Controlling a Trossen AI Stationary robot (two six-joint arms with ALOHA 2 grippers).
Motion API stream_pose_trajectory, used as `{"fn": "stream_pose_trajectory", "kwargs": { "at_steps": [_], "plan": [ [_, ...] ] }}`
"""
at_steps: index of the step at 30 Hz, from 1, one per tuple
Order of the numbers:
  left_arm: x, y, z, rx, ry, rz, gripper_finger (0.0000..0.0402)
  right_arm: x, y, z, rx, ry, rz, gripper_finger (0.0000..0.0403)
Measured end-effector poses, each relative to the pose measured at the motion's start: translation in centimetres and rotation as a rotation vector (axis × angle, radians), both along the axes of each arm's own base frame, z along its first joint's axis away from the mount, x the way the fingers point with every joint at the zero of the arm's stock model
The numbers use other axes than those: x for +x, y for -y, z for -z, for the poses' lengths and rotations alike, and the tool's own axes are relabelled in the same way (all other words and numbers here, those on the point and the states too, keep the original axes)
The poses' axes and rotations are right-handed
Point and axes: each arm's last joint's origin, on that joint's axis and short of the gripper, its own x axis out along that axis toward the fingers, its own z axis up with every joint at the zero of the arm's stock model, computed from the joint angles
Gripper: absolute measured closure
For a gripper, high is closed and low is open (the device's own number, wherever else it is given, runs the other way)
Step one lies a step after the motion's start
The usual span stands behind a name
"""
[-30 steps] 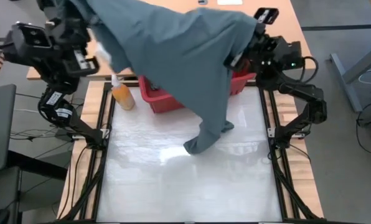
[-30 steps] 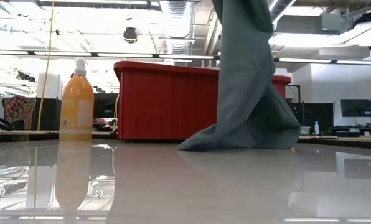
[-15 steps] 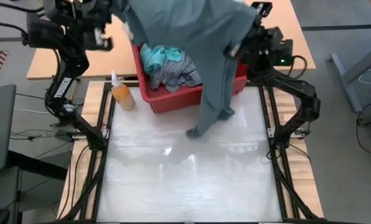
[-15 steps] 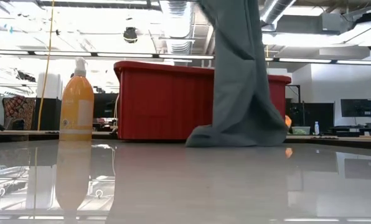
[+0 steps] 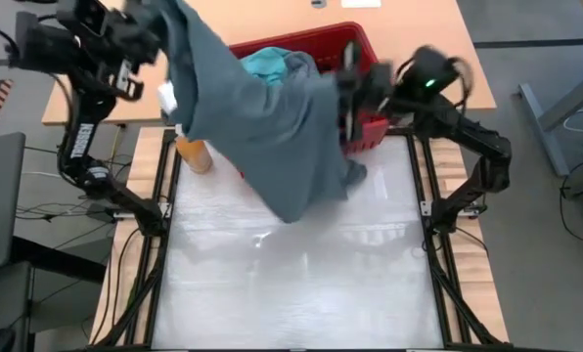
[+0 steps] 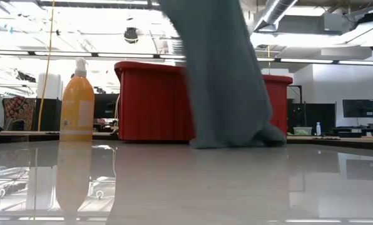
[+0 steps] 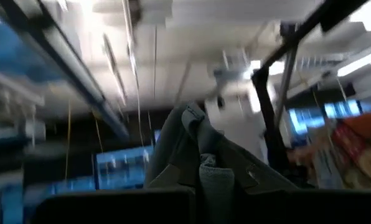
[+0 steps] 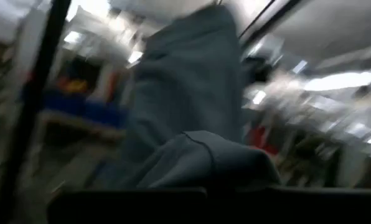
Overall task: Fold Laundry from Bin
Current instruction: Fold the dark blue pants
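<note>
White tabletop (image 5: 291, 284): both grippers clamp the grey-green garment (image 5: 262, 127), draped over bin (image 5: 365, 137), partly hiding orange bottle (image 6: 77, 100).

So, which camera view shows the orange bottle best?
The low view: the orange bottle stands whole and upright, white pump on top, left of the red bin. In the high view the grey-green garment covers only its top. Neither wrist view shows it.

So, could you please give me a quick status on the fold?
Left gripper, right gripper shut on grey-green soft garment, hem on table. Orange pump bottle close beside.
</note>
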Motion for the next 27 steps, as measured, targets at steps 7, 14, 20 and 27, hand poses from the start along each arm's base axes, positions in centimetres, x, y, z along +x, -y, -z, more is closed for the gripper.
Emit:
{"fn": "stream_pose_trajectory", "kwargs": {
  "at_steps": [7,14,20,27],
  "plan": [
    [-1.6,2.5,4.0,0.005,-0.434,-0.178,0.0397,1.7,-4.3,6.0,0.054,-0.384,-0.093,0.0387],
    [-1.1,5.6,10.1,-0.054,-0.687,-0.219,0.0397,3.7,-9.1,16.6,0.172,-0.402,-0.031,0.0387],
    [-1.9,7.4,18.7,-0.295,-0.588,-0.203,0.0398,2.6,-12.9,26.2,0.365,-0.235,0.087,0.0387],
    [-1.0,8.9,30.8,-0.6,-0.526,-0.167,0.0398,3.6,-16.6,35.3,0.464,-0.4,0.161,0.0387]
  ]
}}
